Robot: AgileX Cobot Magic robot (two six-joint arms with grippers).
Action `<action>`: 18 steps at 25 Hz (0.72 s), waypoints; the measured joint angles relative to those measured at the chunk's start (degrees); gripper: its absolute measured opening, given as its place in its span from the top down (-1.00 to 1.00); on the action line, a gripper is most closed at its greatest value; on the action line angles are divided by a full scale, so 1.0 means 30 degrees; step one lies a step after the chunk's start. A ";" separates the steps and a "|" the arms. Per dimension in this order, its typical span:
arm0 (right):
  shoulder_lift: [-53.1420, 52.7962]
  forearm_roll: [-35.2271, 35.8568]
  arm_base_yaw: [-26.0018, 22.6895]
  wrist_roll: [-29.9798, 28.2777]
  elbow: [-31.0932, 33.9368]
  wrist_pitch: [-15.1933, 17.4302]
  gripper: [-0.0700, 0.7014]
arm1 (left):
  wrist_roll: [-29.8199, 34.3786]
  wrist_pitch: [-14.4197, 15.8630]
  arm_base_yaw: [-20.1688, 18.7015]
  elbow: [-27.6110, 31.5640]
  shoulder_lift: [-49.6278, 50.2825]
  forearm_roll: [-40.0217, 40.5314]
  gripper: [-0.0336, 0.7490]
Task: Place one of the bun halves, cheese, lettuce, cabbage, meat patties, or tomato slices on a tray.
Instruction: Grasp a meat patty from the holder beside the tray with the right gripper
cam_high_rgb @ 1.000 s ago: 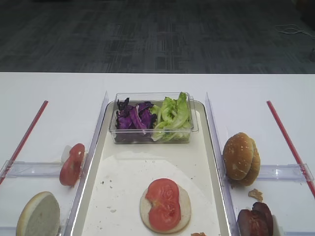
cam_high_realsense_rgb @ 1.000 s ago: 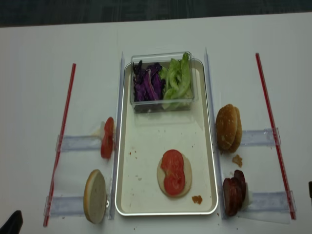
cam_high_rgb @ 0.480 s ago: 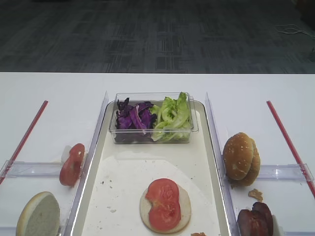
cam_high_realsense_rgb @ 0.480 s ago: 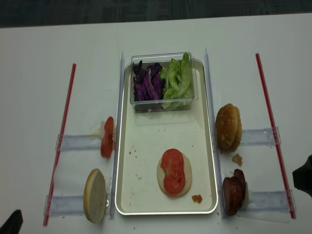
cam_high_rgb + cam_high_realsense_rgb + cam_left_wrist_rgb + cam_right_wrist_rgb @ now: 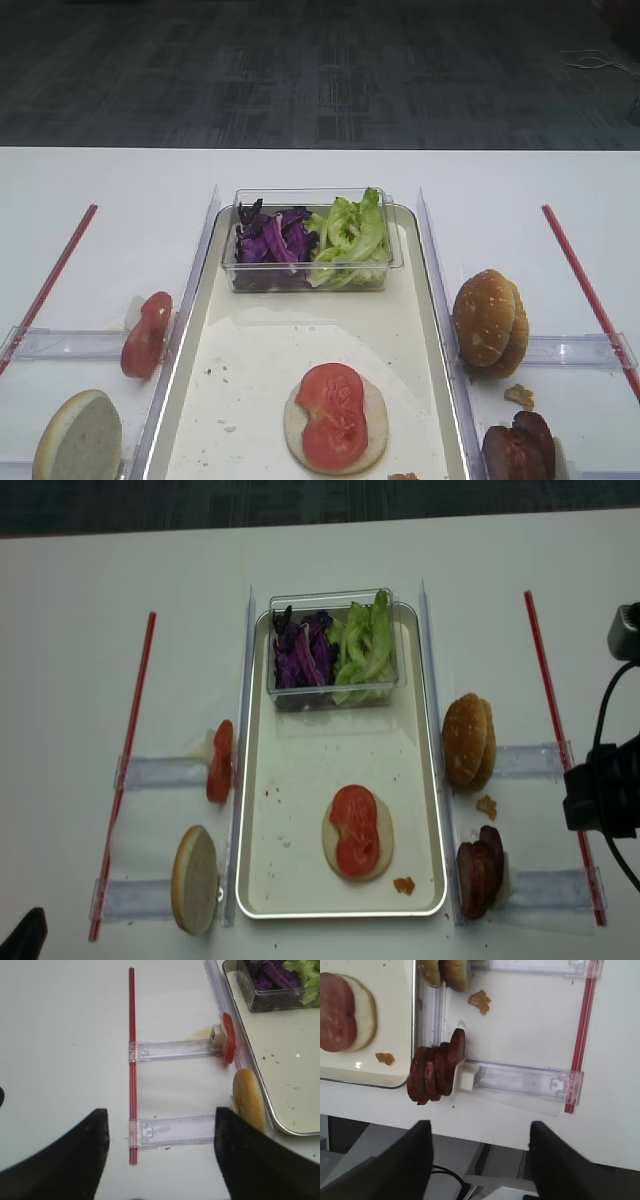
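White table [image 5: 80,600]: meat patties [image 5: 435,1071] ahead of open tool [image 5: 480,1160].

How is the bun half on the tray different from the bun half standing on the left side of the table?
The bun half on the tray lies flat inside the tray, while the bun half on the left stands on edge outside it, against a clear holder. The tray one carries a tomato slice on its cut face; the left one is bare. Both are round with a pale cream cut face.
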 joint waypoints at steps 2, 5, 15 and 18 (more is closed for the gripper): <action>0.0209 0.0248 0.0000 0.0031 0.0000 0.0000 -0.38 | 0.0000 0.0000 0.0000 0.0000 0.0000 0.0000 -0.18; 0.0256 0.0850 0.0000 0.0031 0.0000 -0.0066 -0.37 | 0.0000 0.0000 0.0000 0.0000 0.0000 0.0000 -0.18; 0.1076 0.1470 0.2329 0.0600 -0.0031 -0.0066 -0.37 | 0.0000 0.0000 0.0000 0.0000 0.0000 0.0000 -0.18; 0.2027 0.1312 0.3870 0.1626 -0.0031 -0.0078 -0.37 | 0.0000 0.0000 0.0000 0.0000 0.0000 0.0000 -0.18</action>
